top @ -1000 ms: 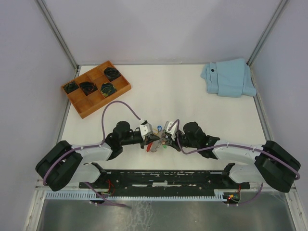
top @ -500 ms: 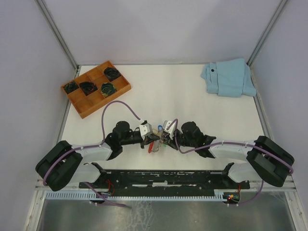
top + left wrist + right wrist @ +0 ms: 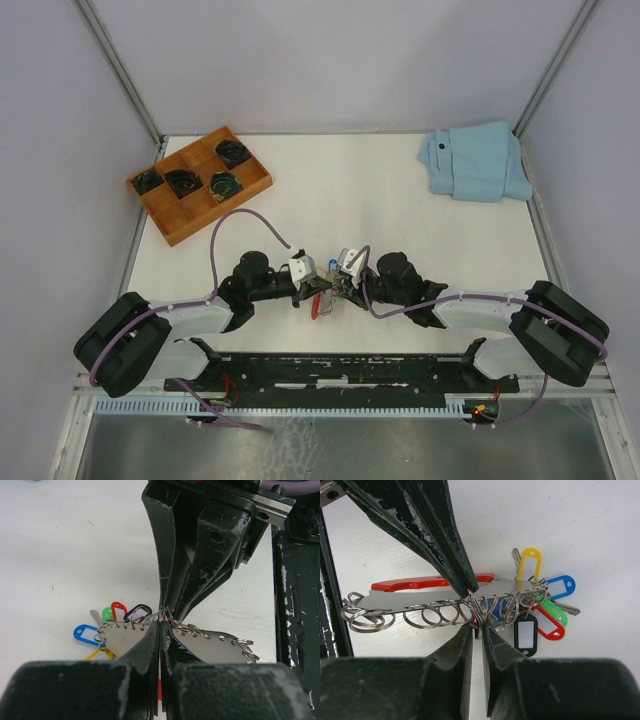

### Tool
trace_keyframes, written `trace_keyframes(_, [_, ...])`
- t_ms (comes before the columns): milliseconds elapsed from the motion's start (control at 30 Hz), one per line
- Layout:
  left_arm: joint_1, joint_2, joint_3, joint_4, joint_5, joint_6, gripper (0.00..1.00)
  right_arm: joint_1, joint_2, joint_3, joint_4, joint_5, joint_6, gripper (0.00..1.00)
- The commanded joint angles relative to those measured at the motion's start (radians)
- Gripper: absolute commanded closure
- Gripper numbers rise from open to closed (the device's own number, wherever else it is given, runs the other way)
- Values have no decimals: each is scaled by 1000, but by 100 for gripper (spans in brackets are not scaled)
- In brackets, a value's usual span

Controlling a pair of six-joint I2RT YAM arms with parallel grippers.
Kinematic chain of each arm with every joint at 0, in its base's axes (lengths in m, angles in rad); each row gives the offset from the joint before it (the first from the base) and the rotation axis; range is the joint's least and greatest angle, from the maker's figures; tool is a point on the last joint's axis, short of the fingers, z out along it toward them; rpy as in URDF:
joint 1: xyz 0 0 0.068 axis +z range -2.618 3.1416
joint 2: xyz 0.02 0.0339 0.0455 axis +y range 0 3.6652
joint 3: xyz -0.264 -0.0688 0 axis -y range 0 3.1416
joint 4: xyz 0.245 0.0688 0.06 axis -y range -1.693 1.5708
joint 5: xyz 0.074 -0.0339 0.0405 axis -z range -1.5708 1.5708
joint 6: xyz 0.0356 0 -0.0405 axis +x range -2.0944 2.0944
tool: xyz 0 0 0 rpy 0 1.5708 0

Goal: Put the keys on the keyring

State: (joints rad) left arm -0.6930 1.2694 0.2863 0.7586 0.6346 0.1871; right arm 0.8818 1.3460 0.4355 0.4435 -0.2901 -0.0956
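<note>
Right wrist view showed the keyring (image 3: 420,602) held up above the tabletop (image 3: 595,530), with the keys (image 3: 551,615) bunched at its end. Right pincer (image 3: 477,630) and left pincer (image 3: 466,591) were each pressed together, pinching the keyring from opposite sides. A wooden tray (image 3: 190,218) stood by the far left corner.

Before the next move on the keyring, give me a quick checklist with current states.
1. Left gripper shut on the silver, ring-lined metal keyring with red band: ok.
2. Right gripper shut on its rings: ok.
3. Red-tagged key and green-tagged key threaded on: cannot tell.
4. Room between the two grippers: not ok, tips almost meet.
5. Orange wooden tray and light blue cloth out of the way: ok.
</note>
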Motion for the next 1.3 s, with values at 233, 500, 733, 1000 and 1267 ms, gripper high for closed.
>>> trace_keyframes(233, [4,-18,-12,76,-17,-30,97,-2,-57,4,-120,35,-18,91])
trace_keyframes(500, [4,3,-12,98,-6,-43,97,-2,-103,-3,-150,33,-32,90])
trace_keyframes(733, [3,25,0,74,23,-26,97,-3,-203,16,-224,37,-77,74])
trace_keyframes(1000, [4,44,5,96,28,-43,97,-17,-172,19,-177,-3,-56,73])
trace_keyframes(1267, [4,14,-16,137,-23,-83,97,16,-52,-103,176,53,76,64])
